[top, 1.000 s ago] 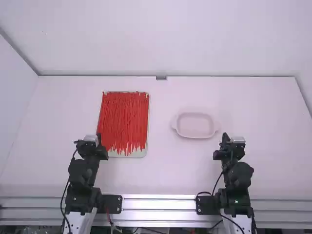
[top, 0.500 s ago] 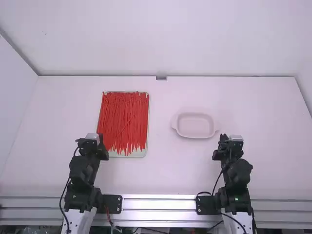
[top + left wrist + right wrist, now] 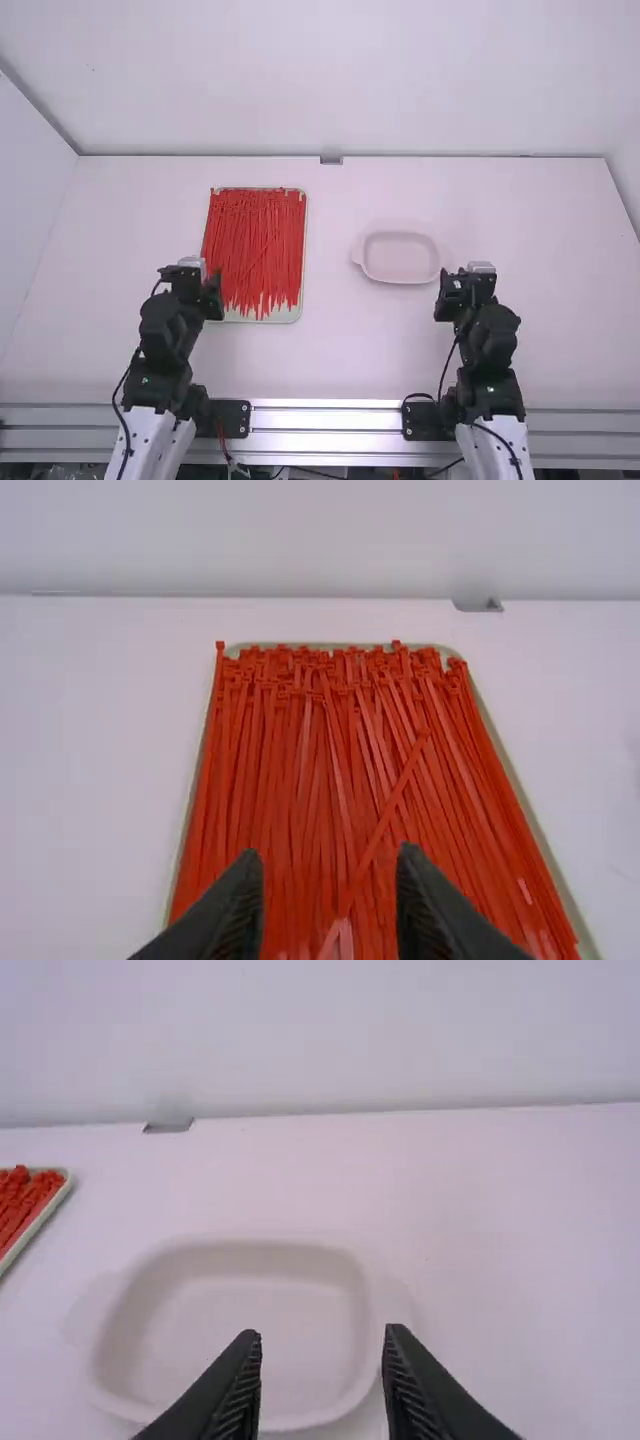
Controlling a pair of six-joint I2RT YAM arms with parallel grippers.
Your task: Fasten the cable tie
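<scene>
- High view: we see the white table (image 3: pixel 520 220) with a flat tray (image 3: pixel 290 318) at about 9 o'clock from its middle, loaded with a dense bed of red cable ties (image 3: pixel 254 245).
- The ties lie side by side, running from the tray's 6 o'clock edge to its 12 o'clock edge, all loose and unfastened.
- We note a crossing tie (image 3: pixel 392 792) lying slantwise on top of the others, leaning toward 1 o'clock.
- At about 3 o'clock from the table's middle stands a white dish (image 3: pixel 358 256) with small handles, well apart from the tray.
- A small grey bracket (image 3: pixel 331 158) sits at the table's 12 o'clock edge.
- We find the left gripper (image 3: pixel 203 288) at the tray's 7 o'clock corner, over the near ends of the ties.
- In the left wrist view its fingers (image 3: pixel 232 910) stand clearly apart with the red ties showing in the gap; the claw is about a third open and holds nothing. Whether the tips touch the ties we cannot tell.
- We find the right gripper (image 3: pixel 453 290) at about 5 o'clock from the dish, just beside its near rim.
- In the right wrist view its two black fingers (image 3: pixel 228 1390) are also spread, the dish's near rim between them; this claw too is about a third open and grips nothing.
</scene>
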